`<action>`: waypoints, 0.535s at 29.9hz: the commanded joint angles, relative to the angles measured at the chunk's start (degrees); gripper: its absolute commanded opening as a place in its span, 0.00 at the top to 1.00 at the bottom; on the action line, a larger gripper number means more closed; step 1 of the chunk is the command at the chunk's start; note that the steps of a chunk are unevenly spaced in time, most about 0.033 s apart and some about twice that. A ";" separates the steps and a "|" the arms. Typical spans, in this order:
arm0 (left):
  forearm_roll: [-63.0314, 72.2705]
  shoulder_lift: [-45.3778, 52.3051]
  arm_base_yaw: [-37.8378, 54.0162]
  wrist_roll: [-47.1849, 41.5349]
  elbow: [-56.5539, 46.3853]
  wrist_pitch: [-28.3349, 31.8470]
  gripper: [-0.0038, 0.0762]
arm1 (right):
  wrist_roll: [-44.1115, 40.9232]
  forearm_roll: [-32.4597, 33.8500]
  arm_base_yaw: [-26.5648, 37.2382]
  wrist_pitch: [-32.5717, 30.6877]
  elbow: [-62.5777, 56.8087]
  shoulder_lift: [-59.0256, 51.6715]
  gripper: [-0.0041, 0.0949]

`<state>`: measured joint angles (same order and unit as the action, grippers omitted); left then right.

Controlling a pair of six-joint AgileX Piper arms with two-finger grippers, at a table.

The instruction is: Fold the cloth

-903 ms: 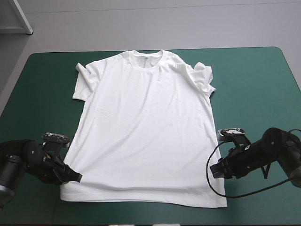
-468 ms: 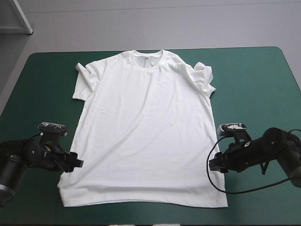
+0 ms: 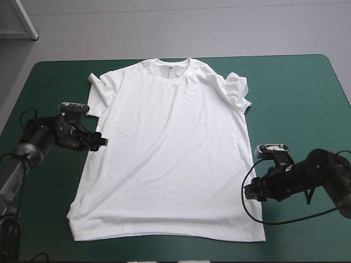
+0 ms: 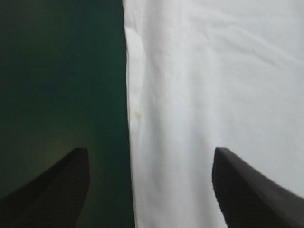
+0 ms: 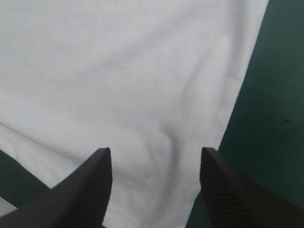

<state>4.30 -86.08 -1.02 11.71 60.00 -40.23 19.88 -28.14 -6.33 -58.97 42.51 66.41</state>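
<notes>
T-shirt white, short-sleeved, spread flat on the teal-green cover, collar toward the table's far edge, hem toward the near edge. Sleeve on the left arm's side has its edge turned over; sleeve on the right arm's side is bunched and wrinkled. Left gripper sits at the shirt's side edge, just below that sleeve. In its wrist view the black fingers stand wide apart and grip nothing. The side edge runs between them, one finger over bare cover, the other over white fabric. Right gripper sits at the opposite side edge, nearer the hem. Its fingers are likewise spread with nothing between them. Both tips are over cloth, and the side edge passes just beside one finger with cover beyond it. Cannot tell whether either gripper touches the fabric.
</notes>
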 commanded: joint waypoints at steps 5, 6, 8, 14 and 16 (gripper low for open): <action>0.84 -9.27 -0.14 -0.30 13.08 3.38 0.29 | -0.39 -1.22 0.25 -0.18 1.14 -1.31 0.42; 0.84 -10.92 -0.14 -0.30 14.90 3.38 0.29 | -0.39 -1.22 0.25 -0.18 1.14 -1.31 0.42; 0.84 -13.07 -0.14 -0.30 17.12 3.38 0.29 | -0.39 -1.33 0.25 -0.07 1.14 -1.31 0.42; 1.97 -19.14 -0.14 -0.48 21.40 2.72 0.29 | -0.39 -1.23 0.25 0.77 1.14 -1.31 0.42; 3.38 -20.32 -0.14 -0.48 21.55 2.72 0.30 | -0.39 -1.23 0.25 1.71 1.14 -1.31 0.42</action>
<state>5.54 -107.87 -1.02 11.71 79.46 -38.79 19.34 -28.14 -6.33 -58.67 42.51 66.39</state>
